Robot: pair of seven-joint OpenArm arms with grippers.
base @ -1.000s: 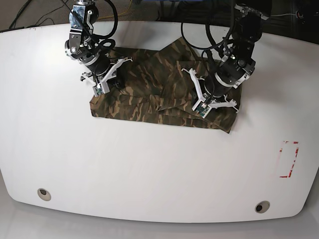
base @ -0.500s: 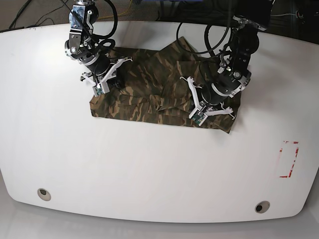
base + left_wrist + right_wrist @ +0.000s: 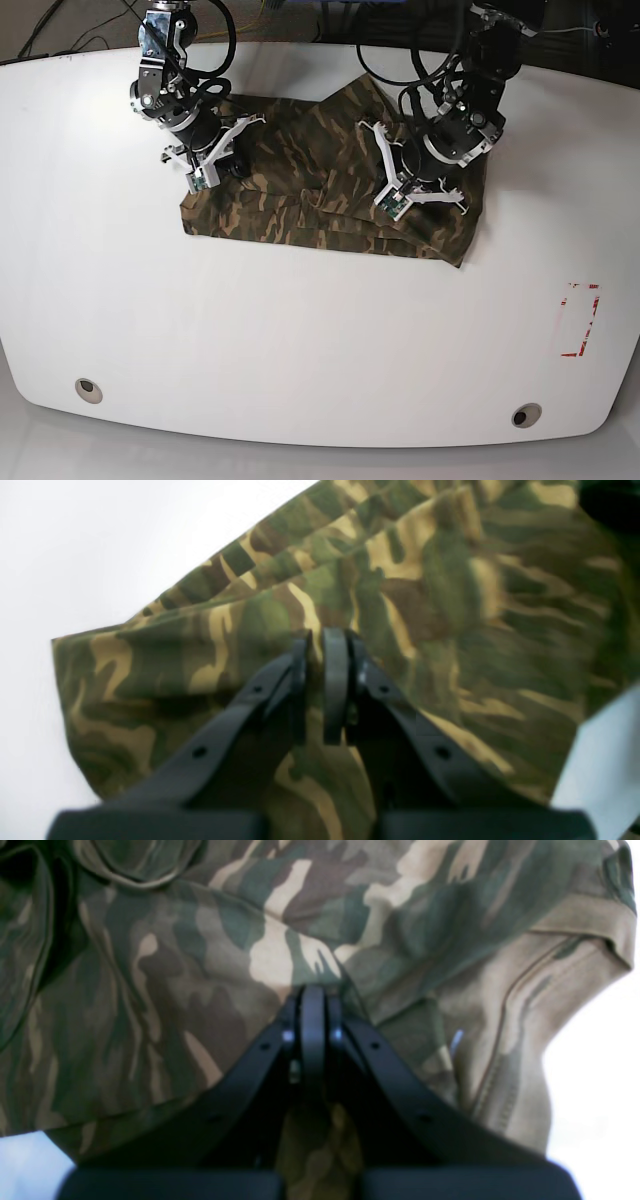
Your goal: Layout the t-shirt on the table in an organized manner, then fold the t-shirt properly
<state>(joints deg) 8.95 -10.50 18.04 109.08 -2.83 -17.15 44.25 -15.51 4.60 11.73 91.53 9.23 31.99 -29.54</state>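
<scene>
T-shirt (image 3: 320,195) lies bunched and partly doubled over on the far half of the worktop (image 3: 300,340), its long axis running across the base view from my right arm's side to my left arm's side. The near hem is fairly straight; the far part is rumpled, with a flap peaking toward the far edge.

My left end effector (image 3: 327,680) sits over the shirt's end nearest the red rectangle (image 3: 580,320). Its jaws stand closed with cloth directly beneath; whether a fold is pinched I cannot tell from the wrist view. My right end effector (image 3: 312,1025) is likewise closed, over the opposite end, near a turned-over hem showing the pale inside; a grip there is also unconfirmed.

Judgement: the coming move depends on the cloth lying directly under both tools, so spreading must pull outward along the long axis. Open room is ample toward the near edge and to both sides; the far edge is close behind the shirt, with cables (image 3: 215,30) beyond it, leaving little margin.
</scene>
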